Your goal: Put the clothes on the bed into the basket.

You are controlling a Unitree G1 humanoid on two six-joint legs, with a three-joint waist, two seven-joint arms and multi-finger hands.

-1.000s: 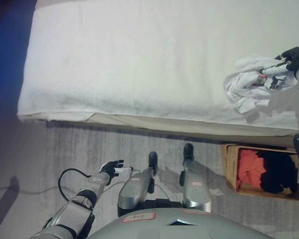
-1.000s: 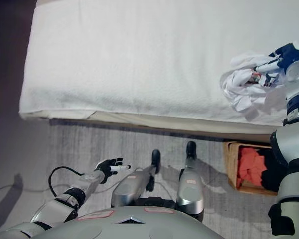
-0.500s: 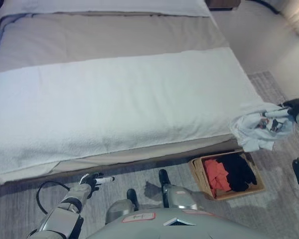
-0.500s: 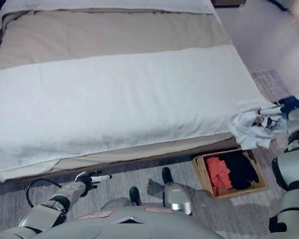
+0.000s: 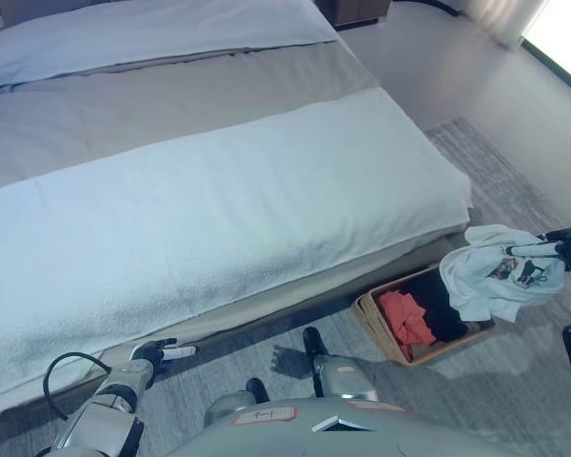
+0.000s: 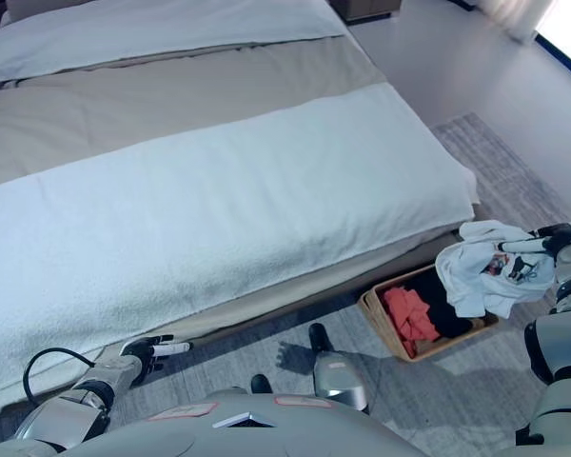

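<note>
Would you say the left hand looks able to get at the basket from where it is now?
Probably not: the left hand hangs low by the bed edge, far across from the basket, which sits under the right hand and its white garment.

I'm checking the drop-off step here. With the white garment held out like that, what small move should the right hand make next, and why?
Probably lower a little and let go. The right hand grips the white garment, which hangs clear of the bed, over the right end of the basket that already holds red and black clothes. The left hand is idle, low by the bed edge.
</note>
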